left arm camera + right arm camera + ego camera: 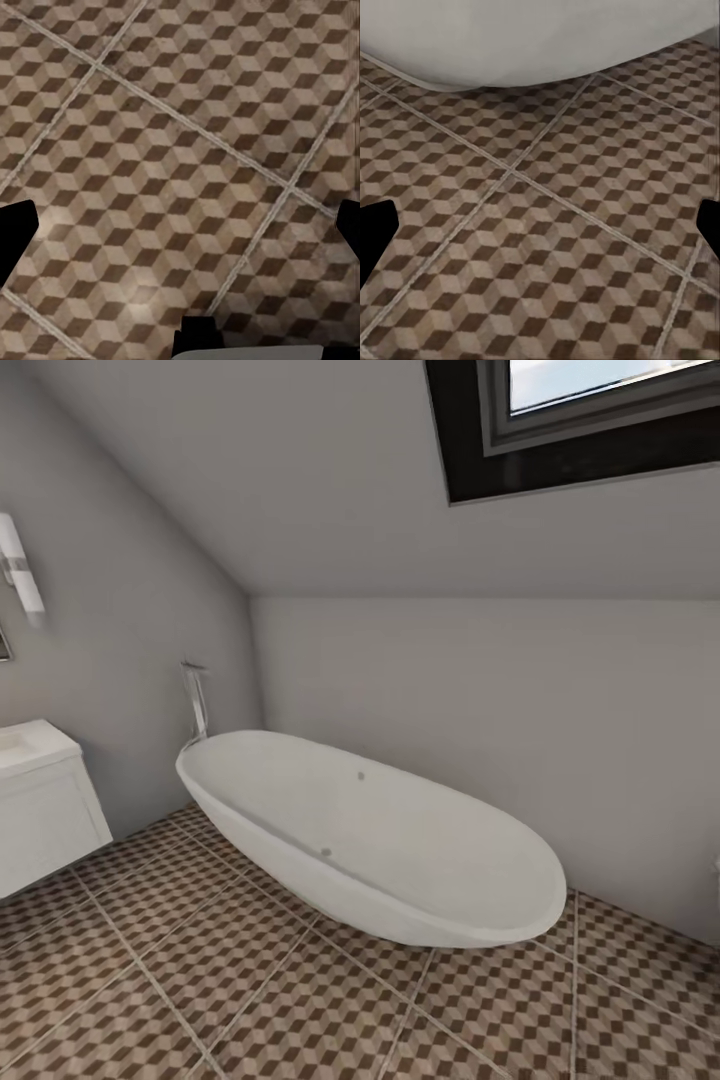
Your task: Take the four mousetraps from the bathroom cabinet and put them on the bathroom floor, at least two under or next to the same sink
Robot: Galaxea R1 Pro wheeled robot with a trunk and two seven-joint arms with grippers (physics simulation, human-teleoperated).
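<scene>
The mousetraps and the cabinet are out of view. The bathroom floor, tiled in a brown, beige and white cube pattern, spreads across the lower head view. At the far left, a corner of the white bathroom sink rests on its white wall-hung vanity. My left gripper looks down on bare floor tiles; its dark fingertips stand wide apart, open and empty. My right gripper is open too, over floor tiles beside the bathtub.
An oval white bathtub stands diagonally in the middle, with a chrome floor tap at its far end. Its curved side appears in the right wrist view. Grey walls slope up to a dark-framed skylight. A wall lamp hangs above the sink.
</scene>
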